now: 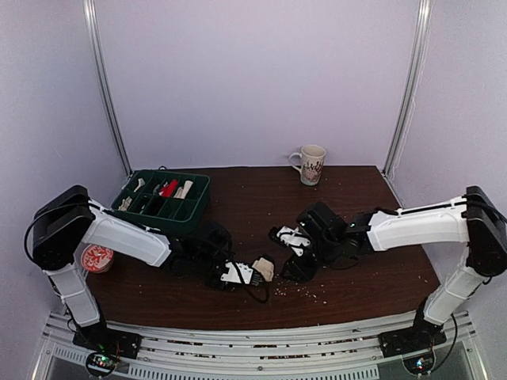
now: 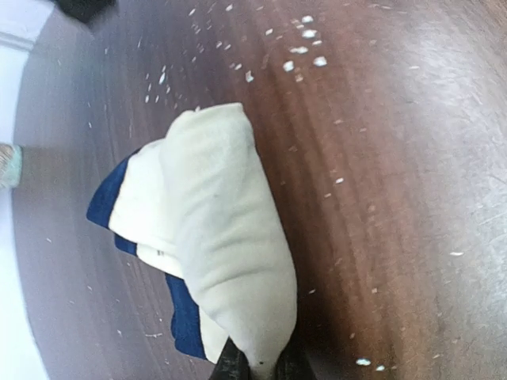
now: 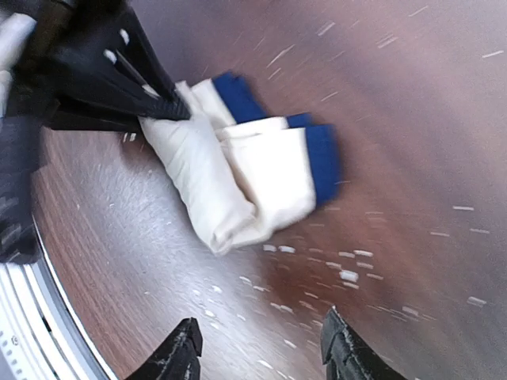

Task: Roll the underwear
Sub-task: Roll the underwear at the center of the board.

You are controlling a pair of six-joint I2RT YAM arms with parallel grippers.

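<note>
Pinching half-rolled cream-and-blue underwear [image 2: 214,237] in left pincer [image 2: 257,364], lower centre; right pincer [image 3: 260,321] apart, empty. Risks unrolling if dragged across tabletop [image 2: 396,198] by one end.

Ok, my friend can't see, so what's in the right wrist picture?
A cream underwear bundle with blue trim lies partly rolled on a dark wooden table, pinched at one end by the black left gripper. The right gripper stands open at the picture's bottom, touching nothing, with white crumbs scattered around.
</note>
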